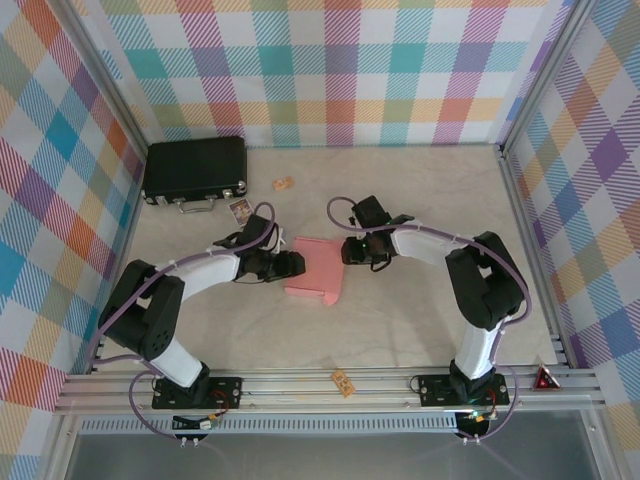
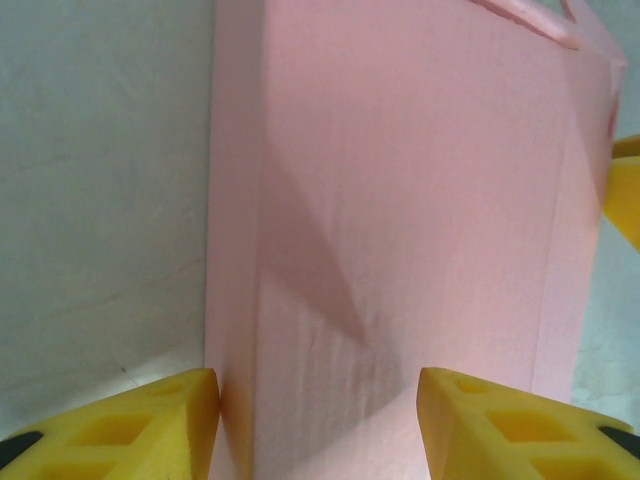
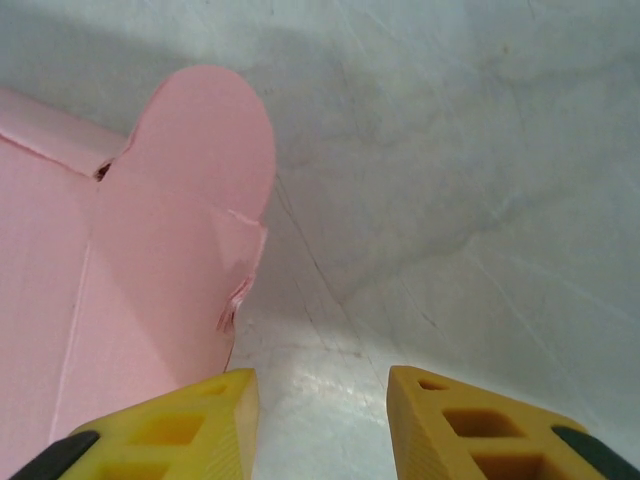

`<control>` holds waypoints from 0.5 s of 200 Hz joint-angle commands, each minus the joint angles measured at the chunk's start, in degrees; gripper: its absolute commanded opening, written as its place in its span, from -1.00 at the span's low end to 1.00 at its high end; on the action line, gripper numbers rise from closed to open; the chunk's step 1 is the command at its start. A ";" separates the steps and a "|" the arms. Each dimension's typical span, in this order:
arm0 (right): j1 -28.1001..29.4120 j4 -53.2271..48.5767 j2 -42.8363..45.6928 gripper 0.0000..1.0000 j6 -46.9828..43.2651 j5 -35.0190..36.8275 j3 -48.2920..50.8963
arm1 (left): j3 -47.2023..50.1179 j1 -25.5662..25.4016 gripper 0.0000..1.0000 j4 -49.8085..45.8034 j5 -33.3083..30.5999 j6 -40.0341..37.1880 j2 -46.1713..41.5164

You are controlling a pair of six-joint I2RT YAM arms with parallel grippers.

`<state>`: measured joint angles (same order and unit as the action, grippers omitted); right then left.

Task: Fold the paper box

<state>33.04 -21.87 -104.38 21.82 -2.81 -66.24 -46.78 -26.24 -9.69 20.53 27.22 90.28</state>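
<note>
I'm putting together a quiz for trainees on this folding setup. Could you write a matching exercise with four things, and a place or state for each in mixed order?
Things:
1 box
2 case
3 left gripper
4 right gripper

Places or states:
A jaws apart, bare table between them
B far left corner
C centre, between the grippers
D jaws apart, pink card between them

Pairs: 1-C; 2-B; 3-D; 4-A
</note>
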 commanded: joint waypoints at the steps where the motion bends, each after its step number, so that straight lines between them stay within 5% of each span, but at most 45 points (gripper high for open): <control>1: 0.10 -1.83 -1.34 -0.20 -2.04 0.25 -2.71 | 3.33 -0.73 0.09 6.34 0.59 6.67 -3.27; 59: -0.93 -0.74 5.18 -0.18 -0.87 -0.75 0.60 | 3.04 -0.81 0.10 2.76 -6.05 6.01 -6.51; 100: -2.43 6.22 10.93 0.03 3.37 -10.84 7.66 | 1.73 -0.66 -0.09 2.30 -7.11 4.00 -5.62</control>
<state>31.44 -20.49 -96.44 22.20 -6.07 -62.19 -43.31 -26.59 -6.98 14.85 32.21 84.88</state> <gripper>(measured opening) 0.485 0.500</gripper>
